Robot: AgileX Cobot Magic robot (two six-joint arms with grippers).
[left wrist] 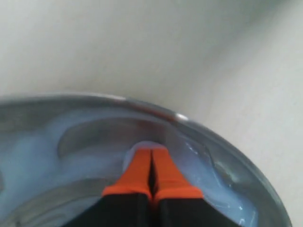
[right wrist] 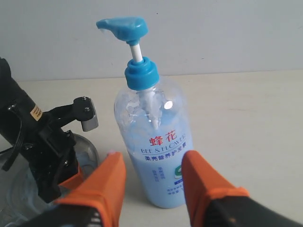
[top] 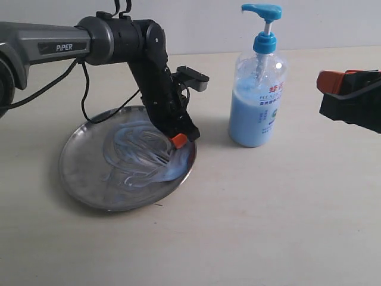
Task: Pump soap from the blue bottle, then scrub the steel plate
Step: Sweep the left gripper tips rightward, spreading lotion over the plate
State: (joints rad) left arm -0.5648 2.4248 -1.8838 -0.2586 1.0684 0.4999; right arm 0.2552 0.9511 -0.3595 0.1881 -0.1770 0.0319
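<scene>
One blue bottle (top: 257, 101) labelled "BEE & FLOWER", "PiPER" arm (top: 59, 44), left pincer (left wrist: 151, 155) together, right pincer (right wrist: 152, 161) apart

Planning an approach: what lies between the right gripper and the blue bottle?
Only bare table between right gripper and blue bottle, seen in exterior view.

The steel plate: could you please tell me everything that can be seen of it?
The steel plate is round, shallow, shiny silver metal with a raised rim, flat on the pale table, apart from the blue bottle. Pale blue soap swirls smear its inside. The shut left claw rests its orange tips in the soap near the rim.
</scene>
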